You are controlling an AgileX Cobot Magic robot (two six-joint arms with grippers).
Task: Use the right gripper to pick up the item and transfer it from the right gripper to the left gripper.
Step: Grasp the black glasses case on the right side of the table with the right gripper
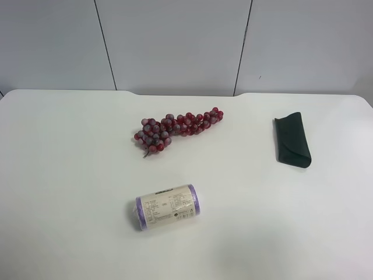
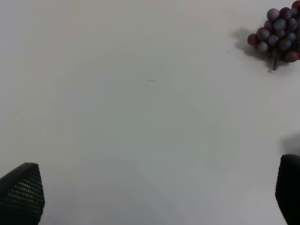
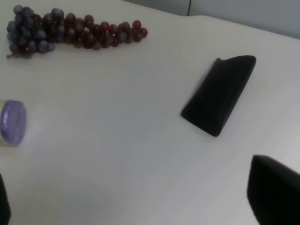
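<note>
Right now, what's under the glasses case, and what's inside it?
The case lies flat on the white table, and nothing else shows at its edges. The tabletop directly beneath it is covered. The case is closed, so its inside cannot be seen.

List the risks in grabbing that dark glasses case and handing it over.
1. The glasses case lies flat on the table, so the open right gripper may scrape the surface or slip off it.
2. It sits angled and off to one side of the jaws; a misaligned approach could push it.
3. A mid-case grip may leave the open left gripper little to take.
</note>
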